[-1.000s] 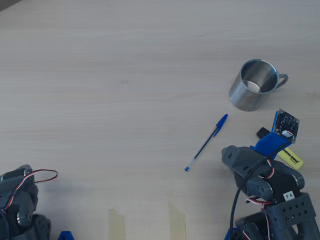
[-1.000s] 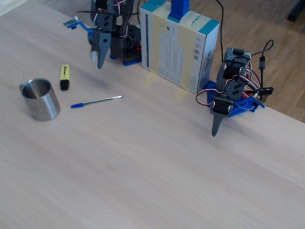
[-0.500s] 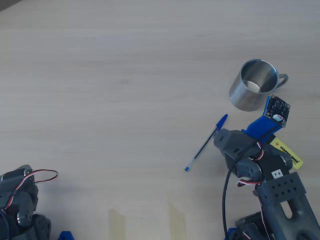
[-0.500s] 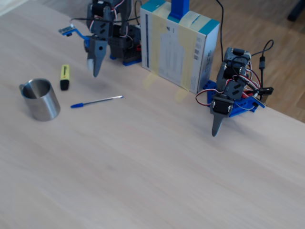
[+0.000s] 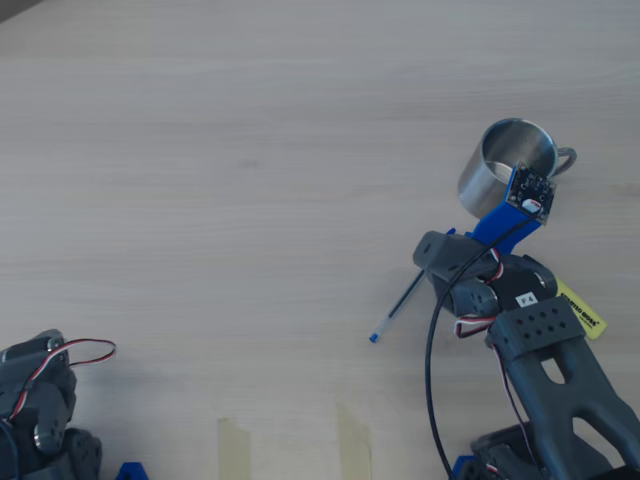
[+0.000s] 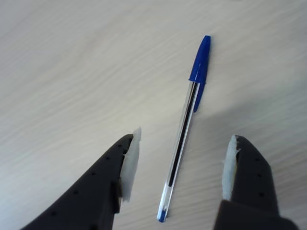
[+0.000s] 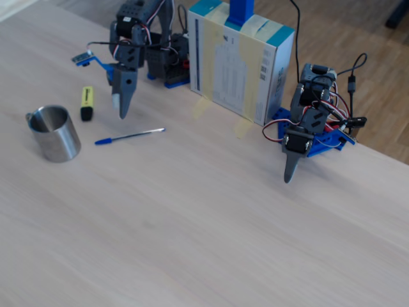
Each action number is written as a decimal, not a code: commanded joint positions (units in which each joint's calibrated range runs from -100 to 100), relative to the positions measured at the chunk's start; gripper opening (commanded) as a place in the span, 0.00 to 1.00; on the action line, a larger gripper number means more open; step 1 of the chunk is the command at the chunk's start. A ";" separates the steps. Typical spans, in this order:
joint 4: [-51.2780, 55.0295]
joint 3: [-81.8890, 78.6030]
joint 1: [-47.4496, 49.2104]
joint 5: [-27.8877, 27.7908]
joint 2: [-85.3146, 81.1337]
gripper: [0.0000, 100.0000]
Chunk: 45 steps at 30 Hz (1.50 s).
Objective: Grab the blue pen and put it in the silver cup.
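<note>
A: Wrist view first: the hand (image 6: 182, 165) is spread wide, holding nothing, with the pen (image 6: 184, 136) flat on the worktop (image 6: 72, 57) between its fingers (image 6: 130, 160), touching neither.

B: Blue cap pointing away from the camera, too.

A: In the fixed view the cup (image 7: 54, 133) stands upright just left of the pen, apart from it.

B: Beyond them lies a yellow highlighter (image 7: 86, 103), and behind that a cardboard box (image 7: 239, 61).

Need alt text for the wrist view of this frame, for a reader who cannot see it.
A blue pen lies on a pale wood table, seen from above between the two dark, white-padded fingers of the open gripper. The fingers straddle the clear barrel without touching it, and the blue cap points to the top of the view.
</note>
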<state>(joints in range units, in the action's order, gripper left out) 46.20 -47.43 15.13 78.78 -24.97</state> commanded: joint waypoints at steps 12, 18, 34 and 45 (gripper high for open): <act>-1.11 4.39 -4.66 0.22 7.26 0.28; -1.11 7.57 -4.23 -0.04 11.75 0.28; -5.48 7.93 -2.66 -0.15 20.73 0.28; -12.43 7.11 -2.66 -0.15 27.38 0.28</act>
<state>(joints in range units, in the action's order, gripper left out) 35.01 -42.20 12.54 78.78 1.21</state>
